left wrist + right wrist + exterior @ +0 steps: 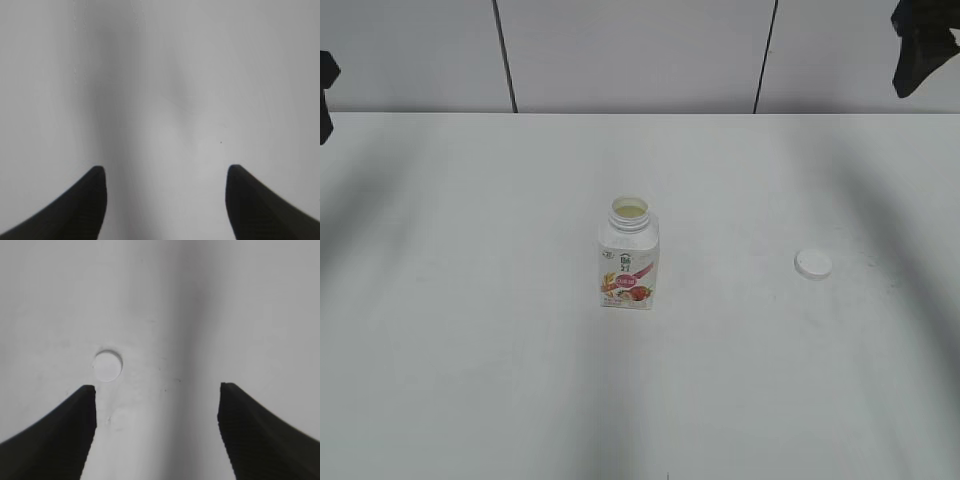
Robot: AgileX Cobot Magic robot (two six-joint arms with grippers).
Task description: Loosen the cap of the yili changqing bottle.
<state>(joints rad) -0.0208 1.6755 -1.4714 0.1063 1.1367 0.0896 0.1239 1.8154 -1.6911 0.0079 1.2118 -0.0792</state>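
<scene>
Bottle [628,255] uncapped, strawberry label unreadable | cap [813,264] apart | both grippers [166,187] [157,407] spread, empty

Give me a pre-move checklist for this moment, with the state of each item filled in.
1. Cap off the yili changqing bottle: ok, neck is open.
2. Bottle upright on the table: ok.
3. Cap lying on the table, apart from the bottle, to its right: ok.
4. Left gripper open and empty: ok.
5. Right gripper open and empty, cap on the table beyond its fingertips: ok.
6. Bottle contents level: cannot tell.
</scene>
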